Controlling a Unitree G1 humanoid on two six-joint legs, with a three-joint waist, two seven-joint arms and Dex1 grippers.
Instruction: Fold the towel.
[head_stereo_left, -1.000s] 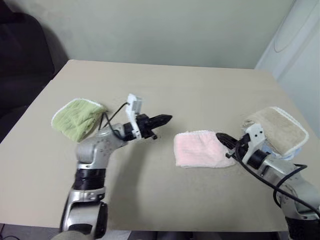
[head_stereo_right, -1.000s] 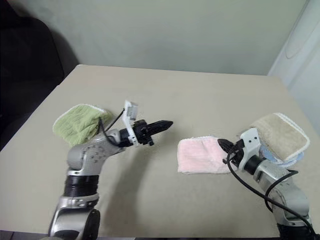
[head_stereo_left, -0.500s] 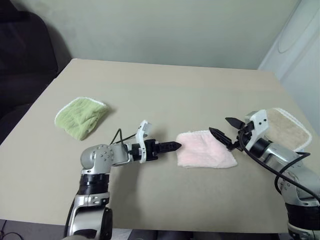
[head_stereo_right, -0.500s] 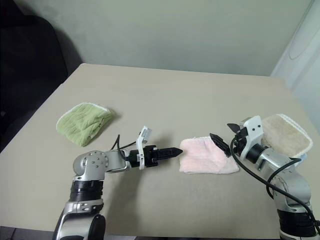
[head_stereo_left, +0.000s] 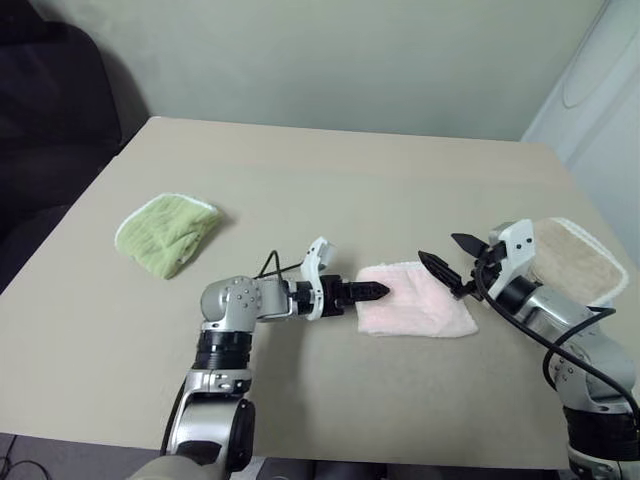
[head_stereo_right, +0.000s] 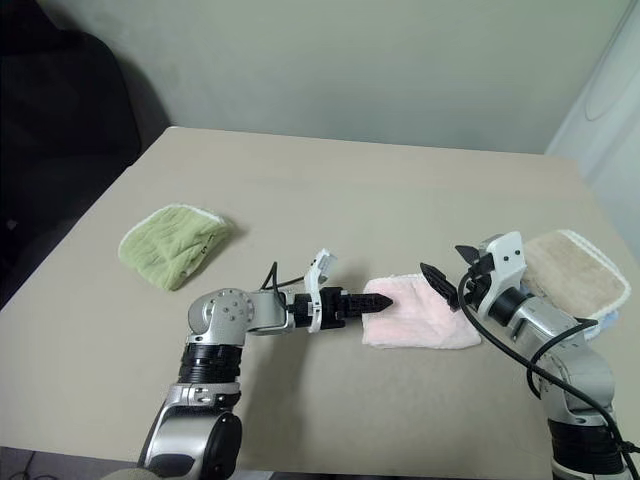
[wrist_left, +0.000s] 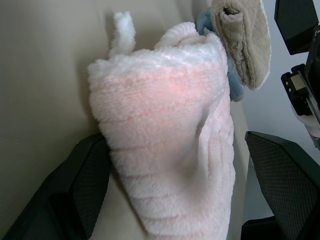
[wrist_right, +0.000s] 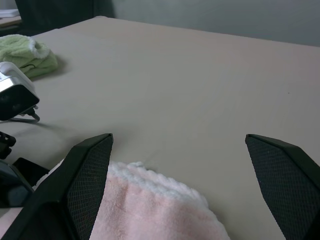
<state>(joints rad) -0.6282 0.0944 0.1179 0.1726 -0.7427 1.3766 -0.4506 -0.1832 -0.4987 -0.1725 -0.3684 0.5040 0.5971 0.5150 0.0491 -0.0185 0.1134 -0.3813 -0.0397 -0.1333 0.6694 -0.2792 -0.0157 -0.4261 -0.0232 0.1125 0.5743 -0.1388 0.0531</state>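
The pale pink terry towel with white stitched edging (head_stereo_left: 415, 300) is lying folded into a small, roughly square bundle on the beige tabletop (head_stereo_left: 330, 190), right of centre and toward the near edge. In the left wrist view its fluffy pile is bulging between that gripper's two black fingers (wrist_left: 82, 185), which are standing wide apart on either side of it, and a small white loop (wrist_left: 122, 25) is sticking out from the towel's far end.

The left gripper (head_stereo_left: 372, 292) is reaching in low from the left, with its tip resting at the towel's left edge; whether it is pressing on the cloth I cannot tell. Its jaws are spread wide and are gripping nothing.

The right gripper (head_stereo_left: 450, 258) is hovering at the towel's far right corner, pointing left, with its jaws gaping wide and nothing between them. In the right wrist view the pink towel's white-edged corner is lying just below and between those fingers.

A crumpled light-green terry towel with a white edge (head_stereo_left: 165, 233) is sitting well apart on the left side of the table. A folded beige towel with white edging (head_stereo_left: 575, 262) is resting at the right edge, behind the right arm, and in the left wrist view a bit of blue cloth (wrist_left: 234, 80) is peeking out from under it.
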